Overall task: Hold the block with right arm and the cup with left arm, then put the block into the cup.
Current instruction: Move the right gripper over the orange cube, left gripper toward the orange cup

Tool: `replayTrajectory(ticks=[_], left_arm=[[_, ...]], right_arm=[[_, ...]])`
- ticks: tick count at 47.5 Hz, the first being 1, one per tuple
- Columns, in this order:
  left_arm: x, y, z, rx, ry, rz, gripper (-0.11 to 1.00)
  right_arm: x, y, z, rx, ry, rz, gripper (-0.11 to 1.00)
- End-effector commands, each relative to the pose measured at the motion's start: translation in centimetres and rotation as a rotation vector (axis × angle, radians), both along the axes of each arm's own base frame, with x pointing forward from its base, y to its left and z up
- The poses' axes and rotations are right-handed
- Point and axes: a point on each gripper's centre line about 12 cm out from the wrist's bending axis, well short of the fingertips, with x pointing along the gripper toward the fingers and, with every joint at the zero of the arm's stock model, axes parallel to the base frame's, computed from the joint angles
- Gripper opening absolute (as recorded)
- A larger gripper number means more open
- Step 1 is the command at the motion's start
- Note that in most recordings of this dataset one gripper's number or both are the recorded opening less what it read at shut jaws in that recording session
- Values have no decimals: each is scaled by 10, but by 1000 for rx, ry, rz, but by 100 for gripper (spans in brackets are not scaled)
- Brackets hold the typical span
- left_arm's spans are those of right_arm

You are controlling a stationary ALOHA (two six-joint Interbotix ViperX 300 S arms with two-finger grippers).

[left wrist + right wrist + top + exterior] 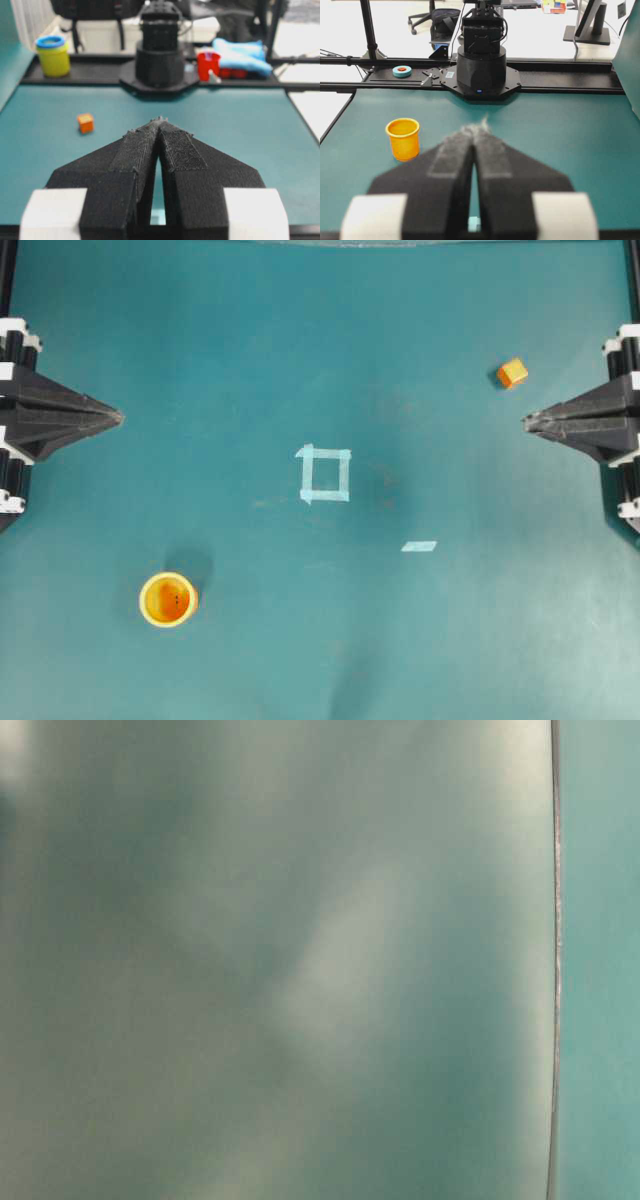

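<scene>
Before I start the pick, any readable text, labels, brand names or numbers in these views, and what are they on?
None can be read in any view.
The block and the cup: no print visible.
White sticker on the black plate across the table in the right wrist view: too small to read.
Taped square on the table: plain tape, no writing.

A: What's ahead of the right gripper (474, 131)?
B: Its fingers are pressed together, empty. The cup (403, 138) stands upright near the table's (560, 135) left edge.
</scene>
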Motion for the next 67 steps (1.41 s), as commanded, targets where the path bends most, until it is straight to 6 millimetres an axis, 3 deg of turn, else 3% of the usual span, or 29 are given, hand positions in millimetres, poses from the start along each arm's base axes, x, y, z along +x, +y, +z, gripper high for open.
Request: replayTrajectory(ticks=[1,6,18,25,33,39,47,55,60,67], left_arm=[[2,-5,-4,-6,57,-28,-1],[1,-12,-13,-23,162,-62,12],[-5,-29,-27,-73,376,-136,13],[-8,-38,-31,-78,431,-176,20],[-10,-42,-32,-76,443,-196,41],[-10,-42,-34,-97,463,-194,68],[-9,-43,-44,-142,524,-182,86],[-6,-55,-58,-126,595,-224,86],[-4,-67,-70,-111,658,-266,86],[-1,-81,-83,-113,732,-301,86]], right_arm=[[2,-2,6,15,-12,-11,0],[7,-6,0,30,76,-31,0],[20,-15,-9,53,322,-71,0],[24,-23,-12,110,360,-111,0],[23,-30,-16,203,375,-153,0],[21,-34,-20,249,407,-179,3],[18,-42,-26,304,462,-230,28],[14,-56,-34,355,522,-306,58],[13,-68,-45,398,578,-369,67],[16,-82,-60,500,646,-452,67]])
